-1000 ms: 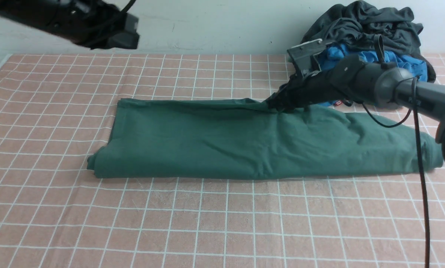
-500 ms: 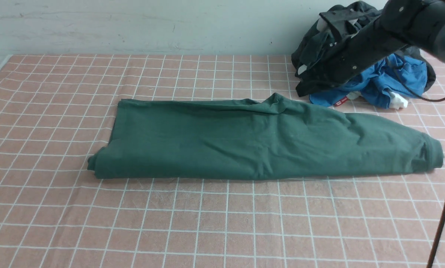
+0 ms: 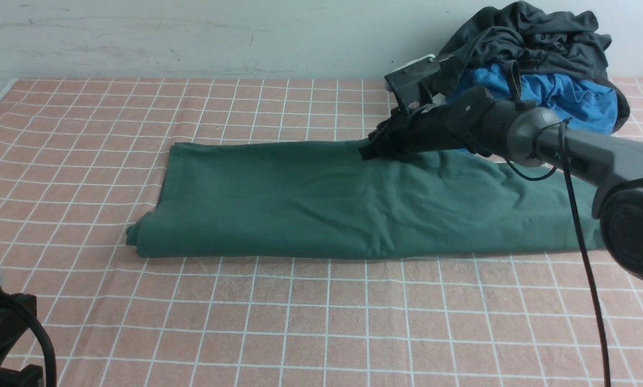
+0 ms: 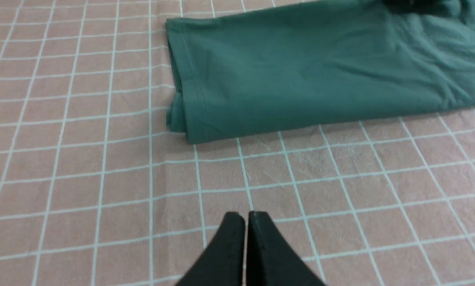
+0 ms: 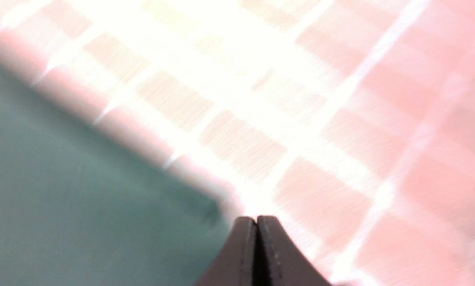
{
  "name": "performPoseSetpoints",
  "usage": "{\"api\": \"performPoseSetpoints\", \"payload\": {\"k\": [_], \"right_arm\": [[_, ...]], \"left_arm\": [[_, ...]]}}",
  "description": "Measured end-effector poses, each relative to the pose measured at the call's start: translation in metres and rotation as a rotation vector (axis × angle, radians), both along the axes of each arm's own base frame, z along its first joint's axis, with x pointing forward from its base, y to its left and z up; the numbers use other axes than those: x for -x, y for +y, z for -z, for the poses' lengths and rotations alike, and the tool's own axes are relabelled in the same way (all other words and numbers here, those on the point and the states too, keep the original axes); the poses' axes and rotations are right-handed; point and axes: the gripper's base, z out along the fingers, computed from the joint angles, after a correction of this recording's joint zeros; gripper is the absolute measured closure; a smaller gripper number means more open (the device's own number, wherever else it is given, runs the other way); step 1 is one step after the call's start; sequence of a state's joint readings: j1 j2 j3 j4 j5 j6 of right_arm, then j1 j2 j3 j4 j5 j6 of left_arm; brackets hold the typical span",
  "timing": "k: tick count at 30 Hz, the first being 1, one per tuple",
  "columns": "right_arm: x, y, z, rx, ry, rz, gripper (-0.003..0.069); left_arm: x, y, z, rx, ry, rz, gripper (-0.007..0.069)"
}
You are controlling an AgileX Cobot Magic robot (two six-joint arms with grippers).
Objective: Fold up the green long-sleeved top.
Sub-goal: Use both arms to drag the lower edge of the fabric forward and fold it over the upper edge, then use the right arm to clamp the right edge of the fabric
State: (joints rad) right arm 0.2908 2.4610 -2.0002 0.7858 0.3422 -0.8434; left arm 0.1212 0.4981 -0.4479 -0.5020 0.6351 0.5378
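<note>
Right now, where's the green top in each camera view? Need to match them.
Front view: green long-sleeved top lies flat across the middle of the picture, right gripper at its far edge.
Left wrist view: top ahead of the shut left gripper, hemmed end nearest.
Right wrist view: blurred green area beside the shut right gripper.
Shared landmark: pink grid tablecloth.

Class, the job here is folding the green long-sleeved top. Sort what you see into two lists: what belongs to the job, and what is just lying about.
Belongs to the job: green long-sleeved top; right gripper, jaws shut at its far edge; left gripper, jaws shut, clear of it.
Lying about: bright blue garment; dark charcoal-grey garment heaped over it.
</note>
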Motion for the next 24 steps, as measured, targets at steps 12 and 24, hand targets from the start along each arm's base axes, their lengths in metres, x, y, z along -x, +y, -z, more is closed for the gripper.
{"api": "performPoseSetpoints", "payload": {"k": [12,24], "right_arm": [[0.063,-0.127,-0.135,0.132,0.463,0.181,0.0319],[0.106,-0.246,-0.051,0.127,0.816,0.581,0.0115]], "left_arm": [[-0.011,0.001,0.009,0.018,0.097,0.005,0.0628],[-0.011,-0.003,0.009,0.035,0.101,0.028,0.0628]]}}
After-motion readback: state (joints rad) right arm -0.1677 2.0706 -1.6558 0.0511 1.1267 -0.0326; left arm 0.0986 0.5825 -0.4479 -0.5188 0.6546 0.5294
